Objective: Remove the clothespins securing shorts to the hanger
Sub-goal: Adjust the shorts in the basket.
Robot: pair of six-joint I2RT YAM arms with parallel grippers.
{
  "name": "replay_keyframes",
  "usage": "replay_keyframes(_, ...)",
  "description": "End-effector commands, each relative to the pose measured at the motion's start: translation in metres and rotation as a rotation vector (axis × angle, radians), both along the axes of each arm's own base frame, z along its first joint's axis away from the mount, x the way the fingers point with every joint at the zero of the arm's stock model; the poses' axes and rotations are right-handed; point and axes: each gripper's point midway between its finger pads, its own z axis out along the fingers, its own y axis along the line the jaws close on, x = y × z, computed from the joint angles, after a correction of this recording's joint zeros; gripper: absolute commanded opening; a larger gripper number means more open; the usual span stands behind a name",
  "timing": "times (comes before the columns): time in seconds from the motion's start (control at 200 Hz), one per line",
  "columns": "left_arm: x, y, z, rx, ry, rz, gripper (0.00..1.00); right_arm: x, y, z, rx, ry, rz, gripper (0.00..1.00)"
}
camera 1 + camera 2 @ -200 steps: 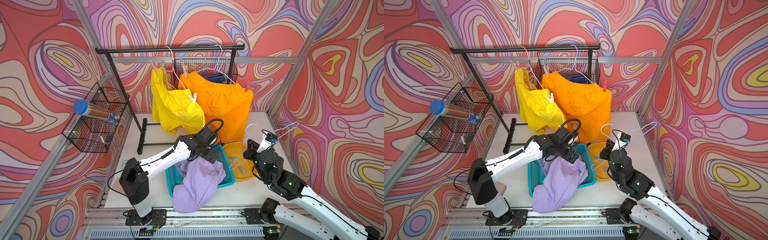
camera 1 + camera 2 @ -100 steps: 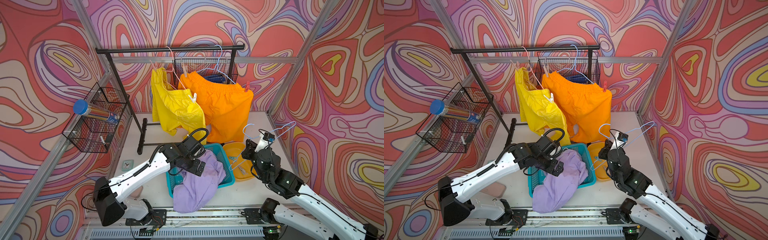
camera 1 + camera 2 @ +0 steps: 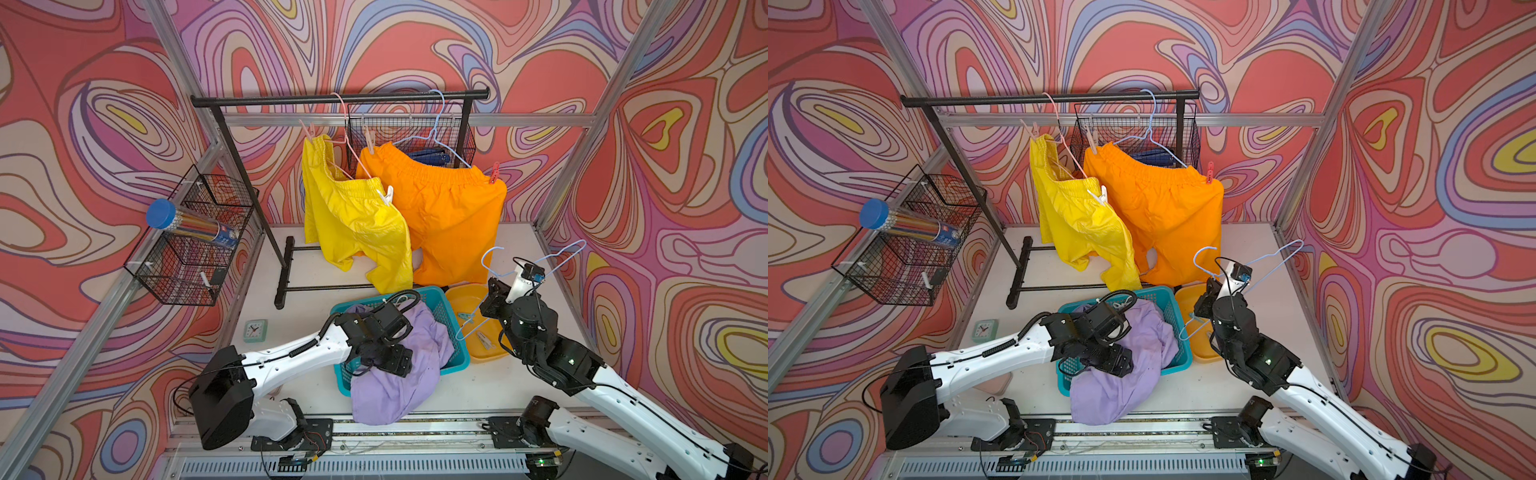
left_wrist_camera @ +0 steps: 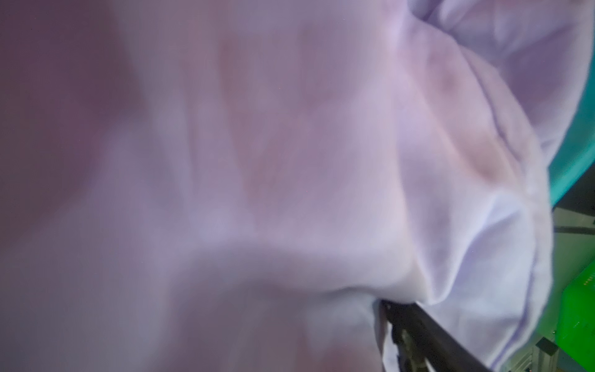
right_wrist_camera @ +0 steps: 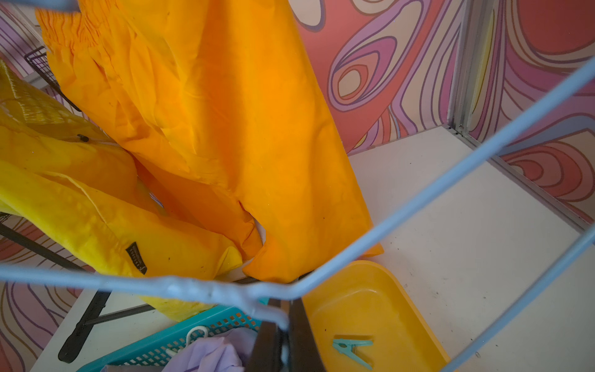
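Note:
Yellow shorts (image 3: 353, 220) hang on a pink hanger with a white clothespin (image 3: 388, 195) and a pink one (image 3: 307, 126). Orange shorts (image 3: 449, 216) hang on a blue hanger with a beige clothespin (image 3: 369, 141) and a red one (image 3: 494, 172). Lilac shorts (image 3: 399, 386) spill over the front of a teal basket (image 3: 453, 361). My left gripper (image 3: 390, 361) sits on them; lilac cloth (image 4: 289, 161) fills the left wrist view and hides one of its jaws. My right gripper (image 3: 494, 291) is shut on a bare pale blue hanger (image 3: 557, 257), whose wire (image 5: 402, 219) crosses the right wrist view.
A yellow tray (image 3: 490, 353) beside the basket holds loose clothespins, one of them teal (image 5: 352, 349). The black rack (image 3: 332, 97) stands at the back with a wire basket (image 3: 411, 133). Another wire basket (image 3: 191, 245) hangs on the left wall. A small clock (image 3: 254, 330) lies front left.
My left arm has drawn back from the far side of the basket toward its front edge, over the lilac shorts. The right arm still holds the hanger and has barely moved.

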Motion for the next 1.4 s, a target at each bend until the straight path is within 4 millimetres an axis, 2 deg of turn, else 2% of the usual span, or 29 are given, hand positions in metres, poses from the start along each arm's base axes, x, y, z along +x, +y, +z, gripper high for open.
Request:
replay_keyframes(0.0,0.009,-0.009,0.008,-0.043,-0.031,0.037,0.26,-0.004,-0.002,0.008,0.013,-0.023,0.004,0.00)
replay_keyframes(0.03,0.011,-0.007,0.010,-0.035,-0.041,0.041,0.18,-0.004,-0.003,0.008,0.016,-0.024,0.004,0.00)
replay_keyframes(0.075,0.012,-0.005,0.015,-0.027,-0.056,0.043,0.10,-0.005,-0.004,0.008,0.018,-0.025,0.002,0.00)
replay_keyframes(0.215,0.021,0.003,0.034,0.015,-0.119,0.037,0.00,-0.007,-0.006,0.006,0.021,-0.024,0.000,0.00)
replay_keyframes(0.336,0.038,0.010,0.059,0.066,-0.203,0.028,0.00,-0.007,-0.006,0.006,0.024,-0.024,0.002,0.00)
replay_keyframes(0.466,0.064,0.013,0.086,0.058,-0.278,0.032,0.00,-0.008,-0.006,0.006,0.029,-0.027,0.005,0.00)
replay_keyframes(0.566,0.088,0.014,0.095,0.061,-0.343,0.013,0.00,-0.009,-0.007,0.007,0.032,-0.028,0.005,0.00)
replay_keyframes(0.651,0.105,0.015,0.087,0.078,-0.362,-0.009,0.00,-0.010,-0.007,0.006,0.035,-0.027,0.006,0.00)
replay_keyframes(0.756,0.115,0.010,0.062,0.109,-0.334,-0.056,0.00,-0.011,-0.008,0.007,0.040,-0.029,0.007,0.00)
replay_keyframes(0.977,0.108,0.007,-0.012,0.162,-0.207,-0.072,0.00,-0.013,-0.009,0.007,0.044,-0.031,0.011,0.00)
replay_keyframes(1.082,0.101,0.011,-0.037,0.172,-0.167,-0.054,0.00,-0.013,-0.009,0.005,0.041,-0.028,0.013,0.00)
replay_keyframes(1.167,0.099,0.015,-0.047,0.186,-0.157,-0.036,0.18,-0.013,-0.007,0.005,0.043,-0.028,0.020,0.00)
replay_keyframes(1.237,0.099,0.018,-0.049,0.201,-0.153,-0.027,0.39,-0.013,-0.006,0.007,0.047,-0.033,0.028,0.00)
replay_keyframes(1.297,0.098,0.016,-0.043,0.186,-0.153,-0.034,0.59,-0.013,-0.005,0.008,0.048,-0.035,0.034,0.00)
replay_keyframes(1.372,0.098,0.011,-0.026,0.146,-0.168,-0.035,0.75,-0.013,-0.004,0.011,0.047,-0.037,0.036,0.00)
replay_keyframes(1.397,0.099,0.009,-0.019,0.132,-0.178,-0.035,0.83,-0.013,-0.005,0.012,0.048,-0.038,0.035,0.00)
